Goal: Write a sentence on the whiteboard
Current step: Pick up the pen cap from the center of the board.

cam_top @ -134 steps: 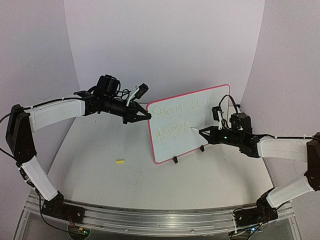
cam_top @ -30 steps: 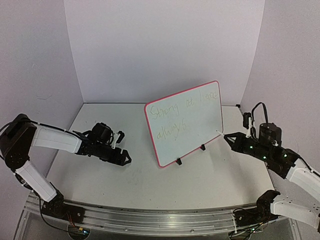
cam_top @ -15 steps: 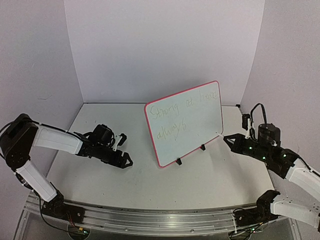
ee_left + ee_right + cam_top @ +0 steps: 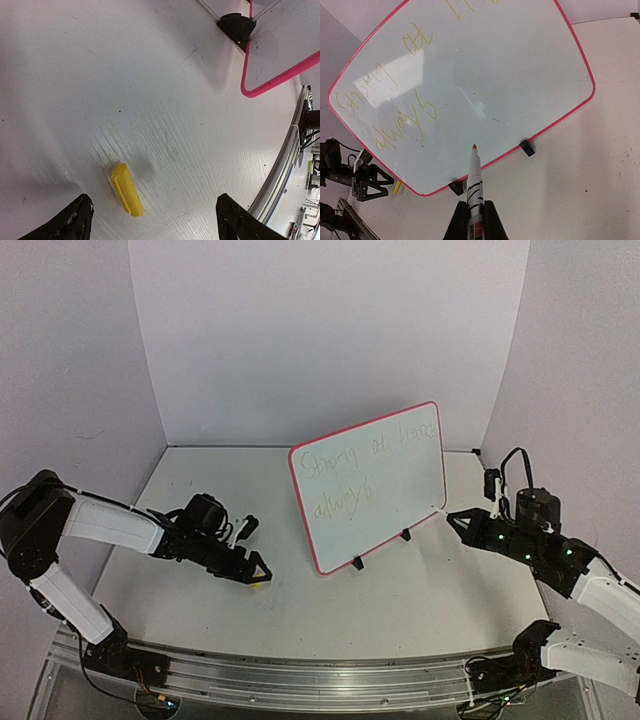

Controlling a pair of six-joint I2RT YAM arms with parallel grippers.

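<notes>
From the top view, the whiteboard (image 4: 385,495) stands on its black feet at the middle of the table (image 4: 400,610), leaning back. The sentence (image 4: 345,480) runs across it in two faint yellow-green lines. A few seconds ago the left gripper (image 4: 258,570) was up at the board's left edge. Now it has come down low over the table left of the board, jaws spread, with a small yellow cap (image 4: 258,584) just below its tips. The right gripper (image 4: 452,515) has drawn back from the writing and hangs off the board's right edge.

In the left wrist view, the cap (image 4: 127,190) lies flat on the table between the two widely parted fingers (image 4: 75,225), touching neither. The board's pink rim (image 4: 280,80) and one foot (image 4: 237,25) show at the upper right.

In the right wrist view, the right gripper (image 4: 475,220) is pinched tight on a marker (image 4: 475,185). The marker's tip points at the board's white face but is clear of it. The writing (image 4: 405,115) starts in the board's left half.
</notes>
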